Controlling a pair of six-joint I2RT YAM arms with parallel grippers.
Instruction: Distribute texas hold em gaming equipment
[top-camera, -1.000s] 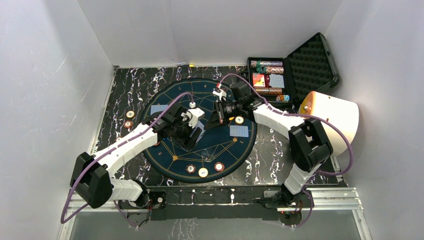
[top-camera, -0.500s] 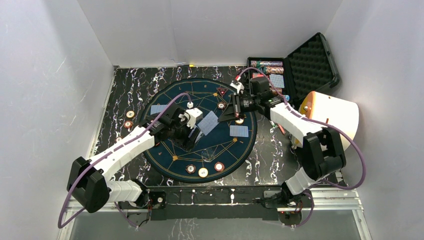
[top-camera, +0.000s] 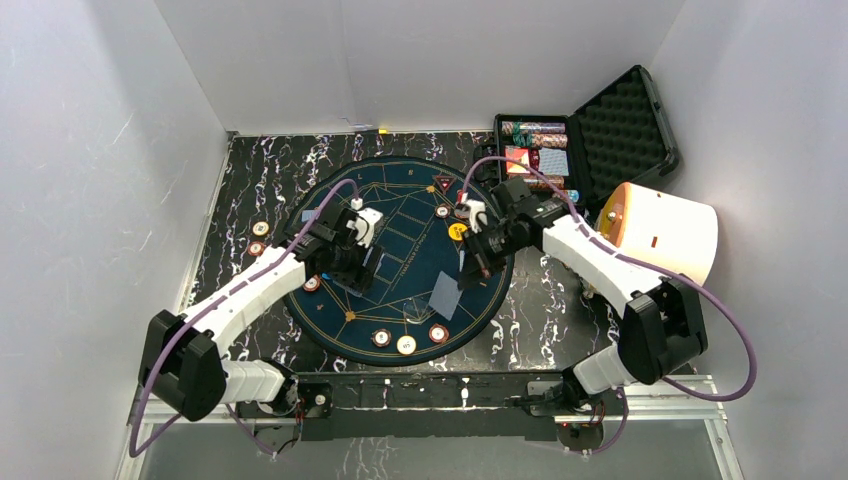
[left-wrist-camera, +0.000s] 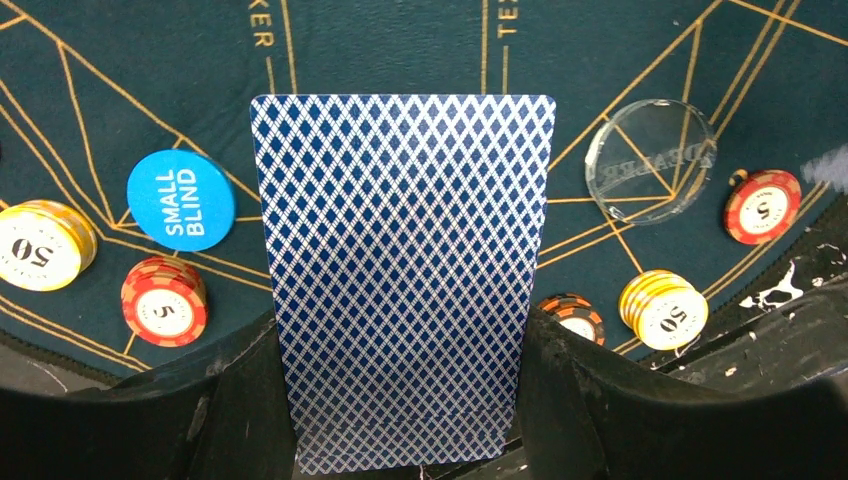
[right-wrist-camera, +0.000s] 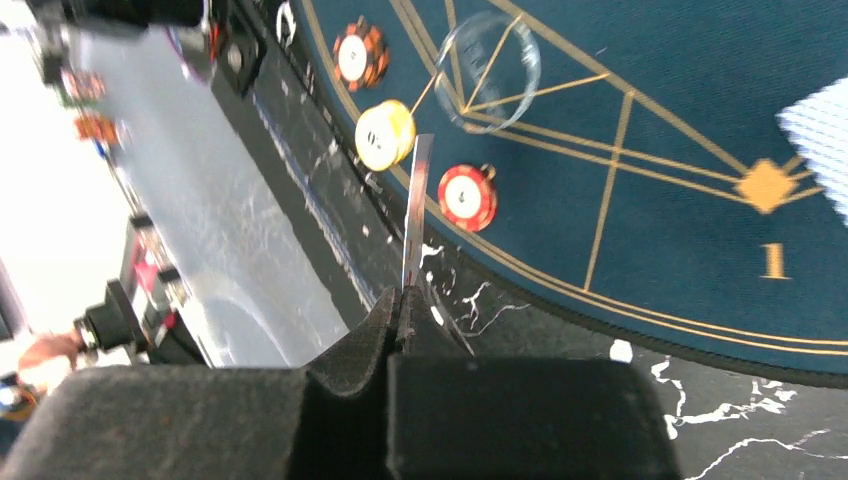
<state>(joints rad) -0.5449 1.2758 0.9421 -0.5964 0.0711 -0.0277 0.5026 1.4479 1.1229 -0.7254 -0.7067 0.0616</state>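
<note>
Poker chips (left-wrist-camera: 165, 300) are set out; a stack of blue-backed cards (left-wrist-camera: 403, 250) is clamped in the left end effector (left-wrist-camera: 400, 345), an edge-on card (right-wrist-camera: 415, 200) in the right end effector (right-wrist-camera: 400, 305), both seemingly undealt.

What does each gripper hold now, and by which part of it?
Right gripper: shut on an edge-on card, pinched by one end. Left gripper: a stack of blue-backed cards stands between its fingers, apparently gripped by both long edges near one end.

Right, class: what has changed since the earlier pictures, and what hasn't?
The right gripper, shut on a thin card, swung from the middle of the mat toward the case, then back to the mat's near right. The left gripper drew slightly left, holding its stack of blue-backed cards. The near row of chips stayed put.
</note>
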